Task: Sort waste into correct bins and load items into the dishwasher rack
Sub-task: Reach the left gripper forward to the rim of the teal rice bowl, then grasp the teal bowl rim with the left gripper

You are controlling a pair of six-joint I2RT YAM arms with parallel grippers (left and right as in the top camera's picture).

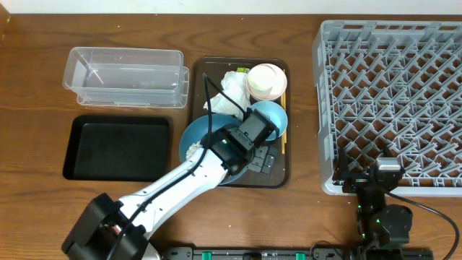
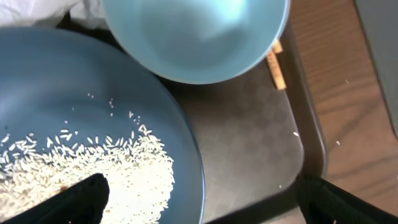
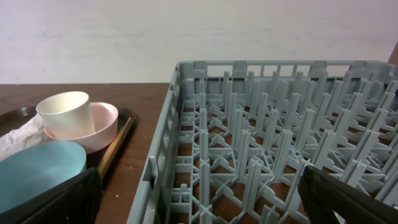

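The left claw [image 2: 208, 202] hangs open at the bottom of its wrist view, one finger over the rice [image 2: 93, 168] in the big dark blue bowl [image 2: 74, 87], the other outside the rim above the brown tray [image 2: 249, 137]. Emptying the rice looks to be the step in hand; next, the claw must pinch that rim and carry the bowl to the clear tub [image 1: 123, 76] or black tray [image 1: 115, 148], at the left of the overhead view. The right claw [image 3: 199, 208], also open, sits by the rack [image 1: 390, 94], lower right.

Large dark blue bowl [image 1: 193, 139] holding white rice grains [image 2: 112, 168], table centre; small light blue bowl [image 1: 279, 114] just beside. Clear plastic container [image 1: 123, 76], black rectangular tray [image 1: 115, 148] near left edge; grey lattice rack [image 1: 390, 87] right edge.
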